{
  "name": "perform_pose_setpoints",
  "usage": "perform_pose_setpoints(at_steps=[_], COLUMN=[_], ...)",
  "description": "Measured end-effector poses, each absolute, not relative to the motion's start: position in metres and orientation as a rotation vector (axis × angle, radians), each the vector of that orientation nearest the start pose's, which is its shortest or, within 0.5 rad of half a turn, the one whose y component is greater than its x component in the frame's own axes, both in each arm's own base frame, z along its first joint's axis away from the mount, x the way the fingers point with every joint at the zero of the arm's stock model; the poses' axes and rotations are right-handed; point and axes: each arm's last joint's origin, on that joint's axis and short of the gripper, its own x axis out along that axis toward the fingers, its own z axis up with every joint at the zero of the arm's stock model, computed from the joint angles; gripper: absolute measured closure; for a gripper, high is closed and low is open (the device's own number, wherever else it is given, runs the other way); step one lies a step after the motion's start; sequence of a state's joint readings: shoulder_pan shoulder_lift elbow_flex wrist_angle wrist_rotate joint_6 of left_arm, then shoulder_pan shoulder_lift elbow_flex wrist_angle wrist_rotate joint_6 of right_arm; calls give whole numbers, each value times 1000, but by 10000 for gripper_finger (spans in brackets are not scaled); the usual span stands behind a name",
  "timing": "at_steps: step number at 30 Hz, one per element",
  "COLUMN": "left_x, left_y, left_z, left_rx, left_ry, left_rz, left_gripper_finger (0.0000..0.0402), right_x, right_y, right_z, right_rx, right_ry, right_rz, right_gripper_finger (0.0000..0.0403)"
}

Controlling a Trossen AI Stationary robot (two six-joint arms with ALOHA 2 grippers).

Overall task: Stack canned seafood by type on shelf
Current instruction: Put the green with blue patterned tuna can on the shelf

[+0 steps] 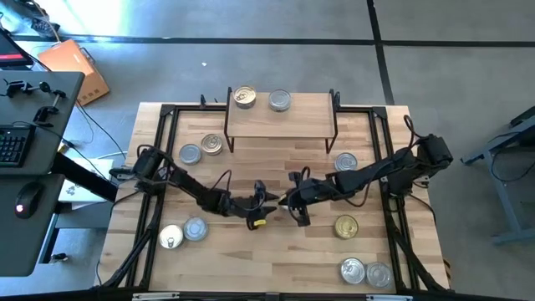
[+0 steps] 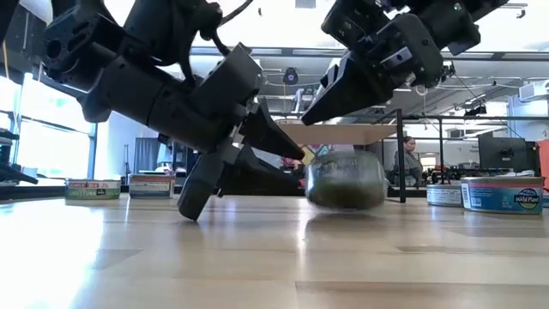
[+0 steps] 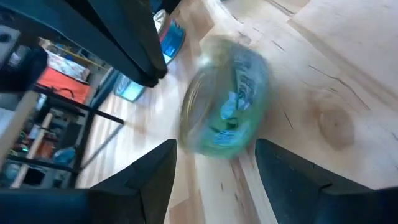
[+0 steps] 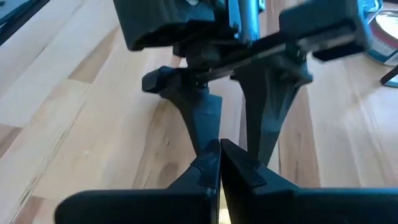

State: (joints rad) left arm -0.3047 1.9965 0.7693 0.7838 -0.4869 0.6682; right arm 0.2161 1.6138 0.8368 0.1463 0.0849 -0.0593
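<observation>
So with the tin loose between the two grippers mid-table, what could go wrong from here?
The blurred tin is moving free just over the table ahead of the open left gripper; it may roll or skid out of reach. The shut right gripper is close beside the left one, so the fingers could collide.

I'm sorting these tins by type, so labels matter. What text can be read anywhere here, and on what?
"Wild Planet": blue-labelled tin at the low view's right edge, small and only just legible.
Green-labelled tin and the tin beside it: print too small.
Green tin ahead of the left gripper: blurred.
</observation>
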Motion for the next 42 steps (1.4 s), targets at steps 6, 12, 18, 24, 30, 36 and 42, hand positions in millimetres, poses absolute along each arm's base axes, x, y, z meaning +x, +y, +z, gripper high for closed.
perform_pose_setpoints(at_steps=[6, 12, 18, 24, 30, 36, 42], left_x=[341, 340, 341, 341, 341, 345, 361], left_y=[-92, -93, -93, -94, -93, -85, -68], left_z=[93, 93, 93, 93, 94, 96, 90], left_rx=[798, 775, 748, 731, 702, 549, 418], left_ry=[458, 452, 443, 441, 429, 397, 400], left_rz=[34, 13, -12, -14, -25, 4, 62], left_gripper_finger=[188, 188, 188, 188, 188, 188, 188], right_x=[317, 299, 292, 285, 272, 272, 280], right_y=[69, 81, 103, 103, 83, 56, 52], right_z=[182, 194, 178, 162, 164, 160, 162], right_rx=[-183, -185, -337, -436, -410, -306, -184], right_ry=[633, 684, 760, 890, 1046, 1130, 1083], right_rz=[155, 239, 231, 113, 34, -121, -74], right_gripper_finger=[403, 363, 258, 225, 248, 276, 300])
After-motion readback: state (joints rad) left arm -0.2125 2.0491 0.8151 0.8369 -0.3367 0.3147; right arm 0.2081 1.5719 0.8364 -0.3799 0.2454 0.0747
